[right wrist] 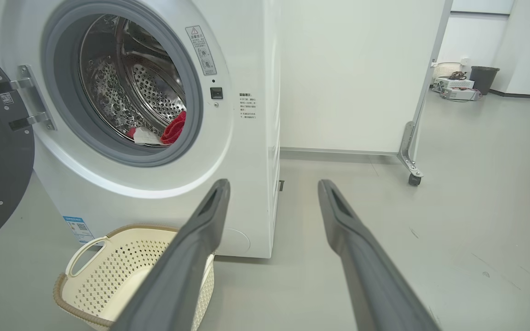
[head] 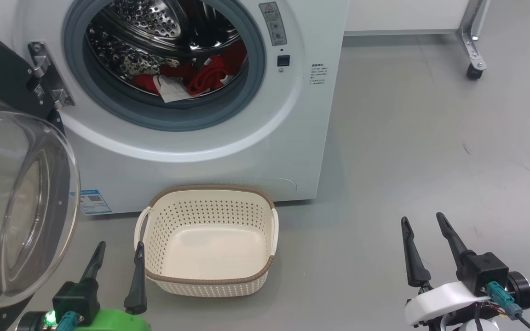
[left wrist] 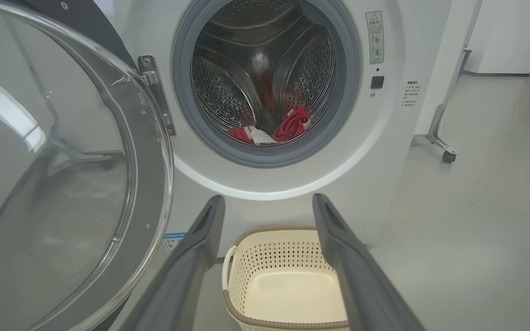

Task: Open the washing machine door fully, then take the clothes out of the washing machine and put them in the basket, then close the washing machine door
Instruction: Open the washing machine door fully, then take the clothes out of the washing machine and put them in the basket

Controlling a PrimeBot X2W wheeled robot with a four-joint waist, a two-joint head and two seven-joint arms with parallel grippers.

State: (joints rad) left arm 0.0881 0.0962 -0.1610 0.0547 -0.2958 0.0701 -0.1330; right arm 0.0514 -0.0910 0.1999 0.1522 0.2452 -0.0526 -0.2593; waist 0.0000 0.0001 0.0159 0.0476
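Left gripper and right gripper spread, empty, either side of the basket. Clothes lie low in the drum; washing machine door hangs open at left. Risk: left gripper clips its glass reaching in, or fabric snags the gasket.

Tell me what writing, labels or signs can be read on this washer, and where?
Nothing can be quoted; all print is too small or blurred.
Grey label on the washing machine front: warning triangle, tiny print.
Dark printed lines right of it: unreadable.
Blue sticker at the lower corner: code square, words blurred.
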